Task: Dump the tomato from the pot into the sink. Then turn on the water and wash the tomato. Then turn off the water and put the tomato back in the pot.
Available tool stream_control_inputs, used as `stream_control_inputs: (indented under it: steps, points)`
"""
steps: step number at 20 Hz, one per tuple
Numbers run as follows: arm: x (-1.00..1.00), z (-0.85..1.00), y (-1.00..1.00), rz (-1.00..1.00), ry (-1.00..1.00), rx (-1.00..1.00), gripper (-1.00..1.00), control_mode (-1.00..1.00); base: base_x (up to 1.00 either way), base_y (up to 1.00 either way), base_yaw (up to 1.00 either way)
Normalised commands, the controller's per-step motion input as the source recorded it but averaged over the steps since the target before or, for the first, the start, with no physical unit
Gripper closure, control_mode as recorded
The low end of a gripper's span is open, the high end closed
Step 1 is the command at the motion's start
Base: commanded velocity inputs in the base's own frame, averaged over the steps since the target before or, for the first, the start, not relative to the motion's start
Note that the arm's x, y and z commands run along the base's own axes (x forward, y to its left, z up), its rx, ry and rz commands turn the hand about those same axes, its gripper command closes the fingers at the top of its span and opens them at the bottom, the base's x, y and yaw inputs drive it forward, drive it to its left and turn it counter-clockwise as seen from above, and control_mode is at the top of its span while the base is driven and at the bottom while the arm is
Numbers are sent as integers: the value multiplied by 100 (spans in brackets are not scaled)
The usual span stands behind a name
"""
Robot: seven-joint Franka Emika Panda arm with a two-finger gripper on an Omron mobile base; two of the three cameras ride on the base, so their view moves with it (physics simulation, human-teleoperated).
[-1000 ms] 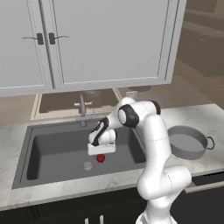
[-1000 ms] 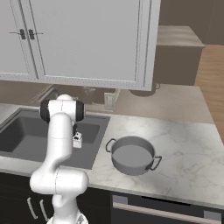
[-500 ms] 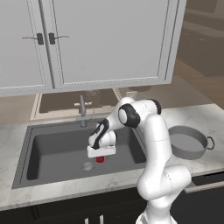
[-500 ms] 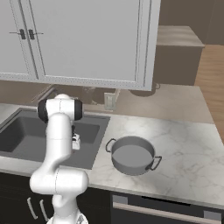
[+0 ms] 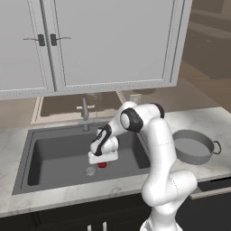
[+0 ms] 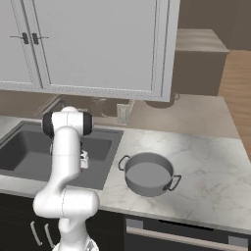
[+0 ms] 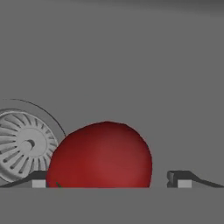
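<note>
between the two dark fingertips (image 7: 38, 180) in the hand view sits the tomato (image 7: 101, 155), large and close, with the left tip touching or just beside its flank and the right tip standing a little clear of it; the fingers are spread wider than the fruit and nothing is clamped yet; the round metal drain (image 7: 24, 144) lies just outside the left tip, partly behind the tomato.

over the last second the gripper (image 5: 103, 159) has dropped lower into the sink (image 5: 49, 155); in the earlier left base pictures the red ball showed whole below the hand, and now just a sliver of it peeks out under the white hand, beside the drain; the tomato itself seems not to have shifted, though at this size that is hard to be sure of.

no stream falls from the faucet (image 5: 85, 113), so the washing looks finished and the step in hand is the pickup; the descent means the tips are now at grasping height, and what the next move calls for is a squeeze, then a lift and a carry to the pot (image 6: 148, 173), which waits on the counter (image 6: 206, 162) well apart from the fingers; a round, smooth fruit may roll toward the drain if one tip meets it first.
</note>
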Motion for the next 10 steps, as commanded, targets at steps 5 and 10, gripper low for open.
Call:
stream_control_inputs:
  steps: [5, 10]
  points:
    - [13, -23, 0, 0, 0, 0, -100, -100, 0, 0, 0]
    - [12, -18, 1, 0, 1, 0, 100, -100, 0, 0, 0]
